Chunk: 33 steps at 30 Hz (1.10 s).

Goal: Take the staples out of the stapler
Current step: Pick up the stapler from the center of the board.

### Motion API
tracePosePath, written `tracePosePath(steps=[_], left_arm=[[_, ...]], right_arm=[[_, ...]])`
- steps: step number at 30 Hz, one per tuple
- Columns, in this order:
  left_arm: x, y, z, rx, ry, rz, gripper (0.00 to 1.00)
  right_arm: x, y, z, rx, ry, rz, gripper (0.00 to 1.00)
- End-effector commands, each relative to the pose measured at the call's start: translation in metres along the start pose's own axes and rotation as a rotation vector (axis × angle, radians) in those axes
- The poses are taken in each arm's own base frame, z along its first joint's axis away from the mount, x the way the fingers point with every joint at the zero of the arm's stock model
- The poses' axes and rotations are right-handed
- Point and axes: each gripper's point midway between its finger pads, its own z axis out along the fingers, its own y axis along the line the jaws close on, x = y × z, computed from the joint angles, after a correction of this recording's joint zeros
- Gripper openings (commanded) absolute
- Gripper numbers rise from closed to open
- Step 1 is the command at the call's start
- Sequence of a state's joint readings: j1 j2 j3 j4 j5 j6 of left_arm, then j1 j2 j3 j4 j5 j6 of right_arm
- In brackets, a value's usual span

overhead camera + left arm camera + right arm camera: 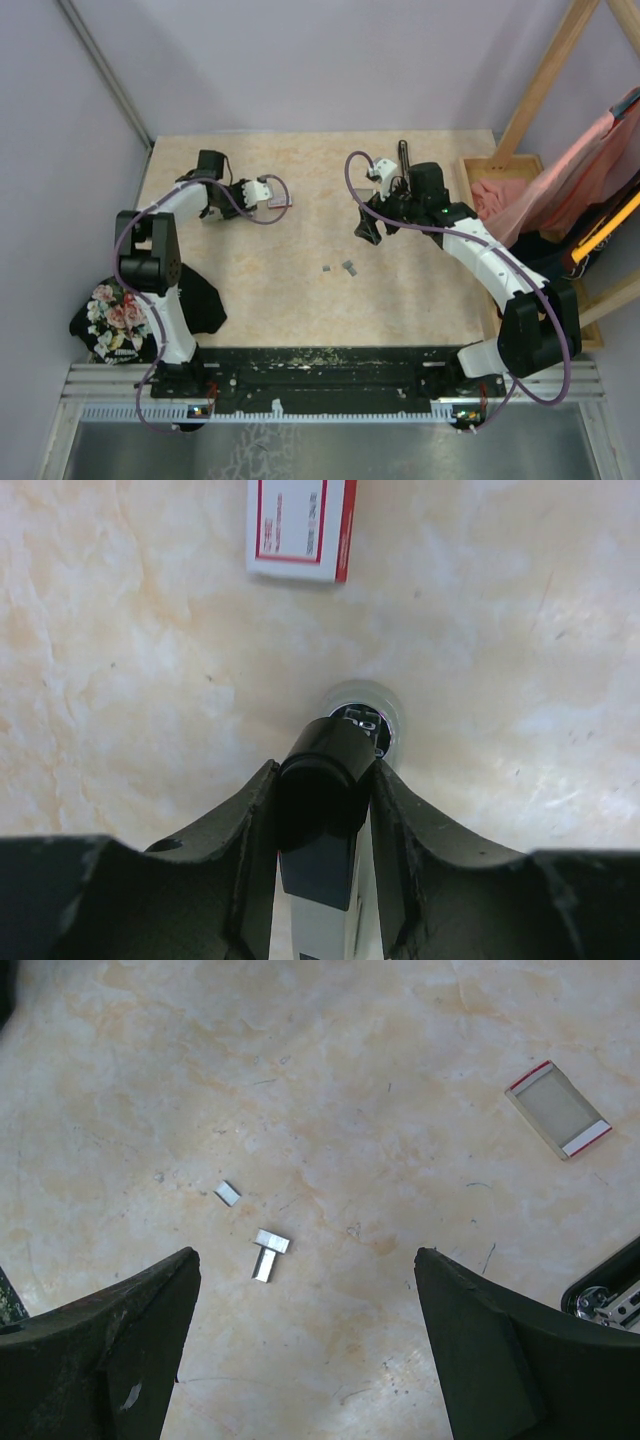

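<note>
The left tool (323, 780) is closed on the black stapler (330, 745) near the red-and-white box (300, 530). The staples (270, 1255) are seen loose on the worktop (350, 1060), well apart from that box, under the wide-open, empty right tool (305, 1260). Probably light and slippery, they are best pinched across the sides.

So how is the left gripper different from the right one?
The left gripper has its jaws shut on a black thing; the right gripper has its jaws wide open, holding nothing. The left gripper is near the red-and-white box; the right gripper is near the staples. Both have black jaws.
</note>
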<state>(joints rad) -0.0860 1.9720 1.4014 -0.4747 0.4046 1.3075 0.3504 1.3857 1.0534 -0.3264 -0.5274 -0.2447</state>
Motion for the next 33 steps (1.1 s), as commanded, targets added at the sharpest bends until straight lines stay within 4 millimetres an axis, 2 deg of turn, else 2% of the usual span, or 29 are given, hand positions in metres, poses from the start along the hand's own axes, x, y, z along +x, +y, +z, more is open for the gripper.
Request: tracePosePath(steps=[1, 9, 20, 27, 33], left_arm=[[-0.029, -0.009, 0.001, -0.025, -0.027, -0.077, 0.23], [-0.075, -0.030, 0.001, -0.001, -0.082, -0.195, 0.00], [-0.135, -0.055, -0.015, -0.006, -0.242, -0.254, 0.00], [-0.167, -0.057, -0.029, -0.029, -0.332, -0.301, 0.00], [-0.197, -0.061, -0.044, -0.016, -0.427, -0.313, 0.00]], right_arm=[[-0.009, 0.003, -0.002, -0.020, -0.036, -0.037, 0.88], [-0.011, 0.004, -0.001, -0.025, -0.046, -0.024, 0.88], [-0.010, 0.003, 0.015, -0.043, -0.065, 0.097, 0.88], [-0.012, 0.002, 0.022, -0.038, -0.087, 0.173, 0.88], [-0.014, 0.001, 0.036, -0.057, -0.091, 0.317, 0.87]])
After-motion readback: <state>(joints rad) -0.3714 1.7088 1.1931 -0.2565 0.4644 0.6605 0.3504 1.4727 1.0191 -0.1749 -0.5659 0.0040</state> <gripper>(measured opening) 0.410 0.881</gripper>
